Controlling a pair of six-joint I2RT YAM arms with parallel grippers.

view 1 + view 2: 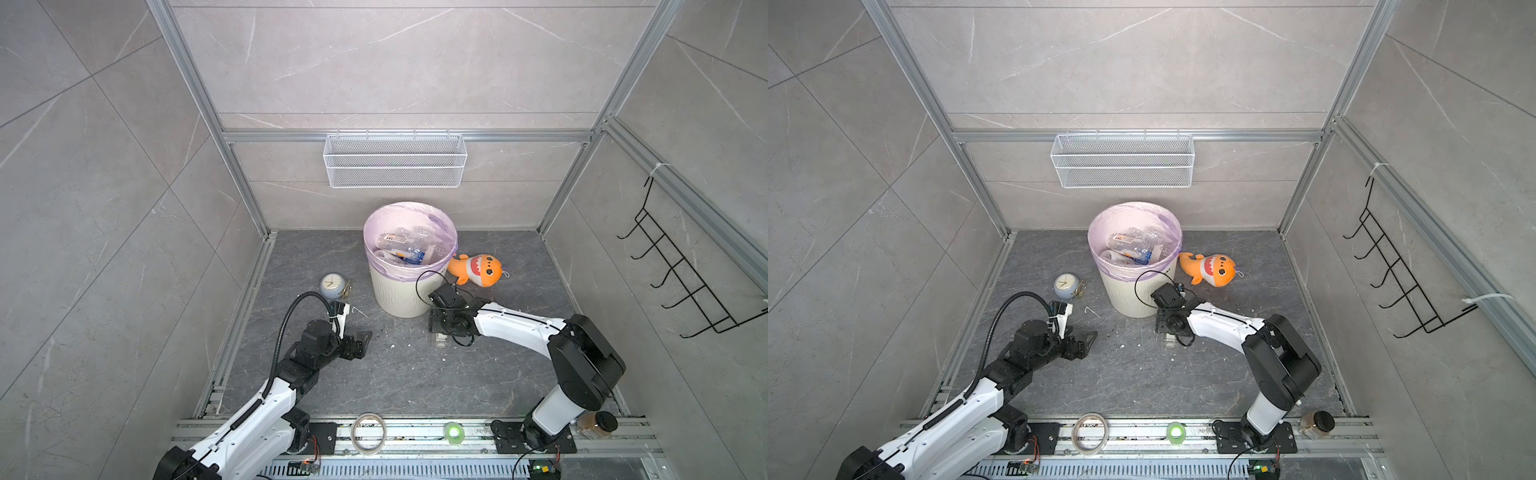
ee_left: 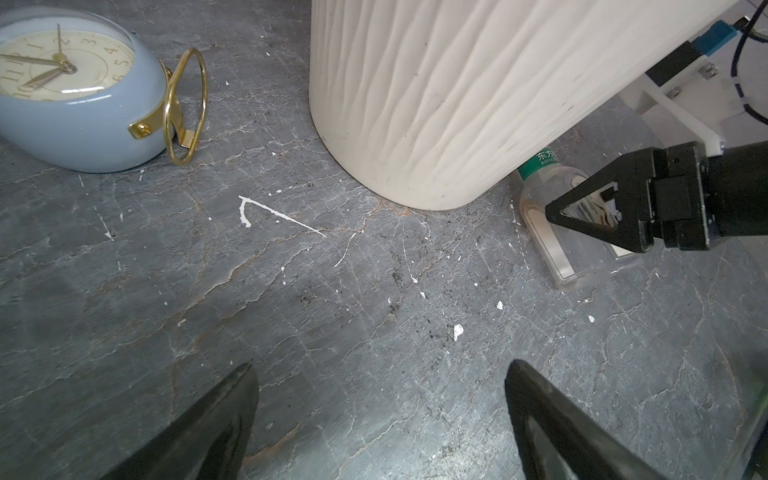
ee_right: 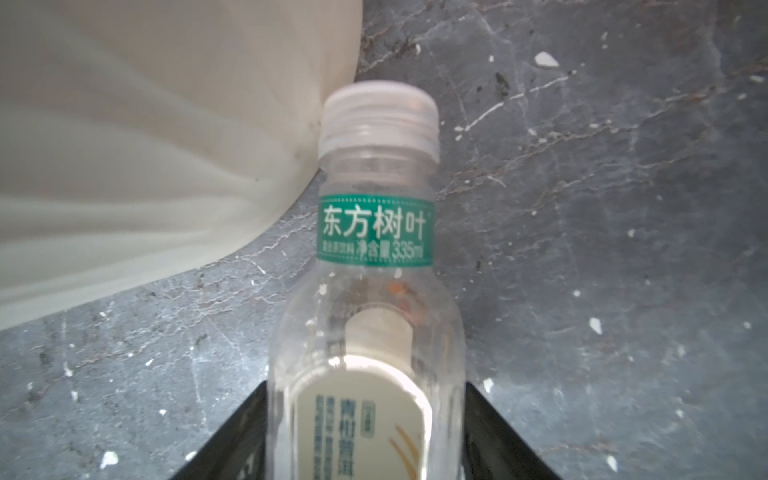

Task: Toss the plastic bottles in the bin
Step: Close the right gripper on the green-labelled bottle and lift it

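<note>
Below, the right hand (image 3: 365, 390) is pinching a clear bottle (image 3: 374, 291) with a green neck band, its two black fingers (image 3: 237, 449) pressing against either side of the body. This bottle is lying on the grey desk (image 1: 395, 374), its white cap just beside the foot of the cream ribbed bin (image 1: 399, 291). Other bottles (image 1: 405, 249) are lying inside the bin's lilac bag. The left hand (image 2: 380, 365) is hovering low over bare desk, spread wide and holding nothing. A pale-blue clock (image 1: 332, 285) is sitting left of the bin, an orange plush shark (image 1: 478, 270) right of it.
</note>
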